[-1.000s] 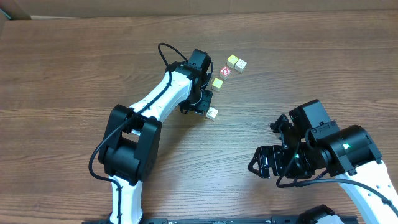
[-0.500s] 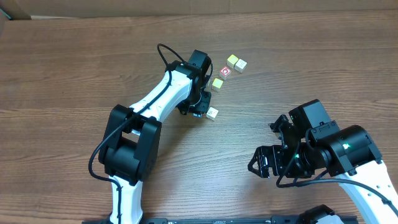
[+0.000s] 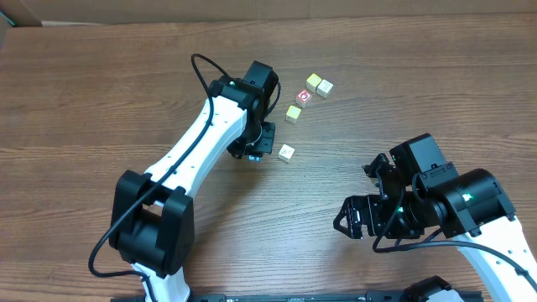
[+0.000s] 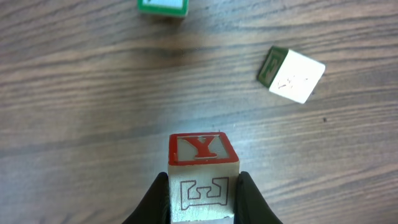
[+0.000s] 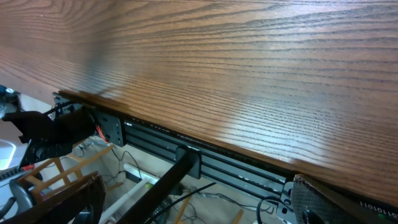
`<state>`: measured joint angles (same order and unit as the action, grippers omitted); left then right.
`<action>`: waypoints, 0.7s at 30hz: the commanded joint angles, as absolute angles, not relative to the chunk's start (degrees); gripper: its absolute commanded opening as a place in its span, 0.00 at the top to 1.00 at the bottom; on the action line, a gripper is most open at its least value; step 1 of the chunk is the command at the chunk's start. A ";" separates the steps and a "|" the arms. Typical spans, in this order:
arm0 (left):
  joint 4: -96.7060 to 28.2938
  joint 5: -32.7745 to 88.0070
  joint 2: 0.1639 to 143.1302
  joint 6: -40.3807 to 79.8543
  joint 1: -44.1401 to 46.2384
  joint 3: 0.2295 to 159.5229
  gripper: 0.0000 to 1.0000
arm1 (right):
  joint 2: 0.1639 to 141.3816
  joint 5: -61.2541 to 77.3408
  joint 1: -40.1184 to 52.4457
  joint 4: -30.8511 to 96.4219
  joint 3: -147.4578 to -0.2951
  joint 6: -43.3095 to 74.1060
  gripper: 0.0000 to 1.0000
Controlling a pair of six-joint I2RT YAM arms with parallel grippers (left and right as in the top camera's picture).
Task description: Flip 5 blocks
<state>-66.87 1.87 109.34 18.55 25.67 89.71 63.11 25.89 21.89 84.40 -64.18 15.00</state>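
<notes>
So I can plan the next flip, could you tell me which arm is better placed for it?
Left. The left gripper is shut on the red Y block, with other blocks close by; the right gripper hangs open, far from them.

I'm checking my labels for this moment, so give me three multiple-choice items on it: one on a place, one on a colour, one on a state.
1. Where is the right gripper relative to the loose blocks?
A. Directly over them
B. Well apart from them
C. Clamped on one

2. The Y face of the held block is:
A. blue
B. yellow-green
C. red

3. The left gripper is:
A. shut on the held block
B. wide open over bare wood
C. out of every view

Answers:
1 B, the overhead view shows bare wood between the two.
2 C, the left wrist view shows a red face with the letter Y.
3 A, its fingers press the block's two sides.
</notes>
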 commanded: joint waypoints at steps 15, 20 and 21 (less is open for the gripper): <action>-50.89 2.26 85.54 40.42 39.16 54.81 0.94 | 62.78 25.50 22.11 84.09 -65.32 14.76 0.03; -47.94 3.25 83.90 44.05 43.68 48.88 0.92 | 62.78 25.52 22.11 83.83 -65.32 14.79 0.03; -47.27 3.49 83.90 44.84 44.62 47.86 0.93 | 62.78 25.52 22.11 83.83 -65.32 14.79 0.03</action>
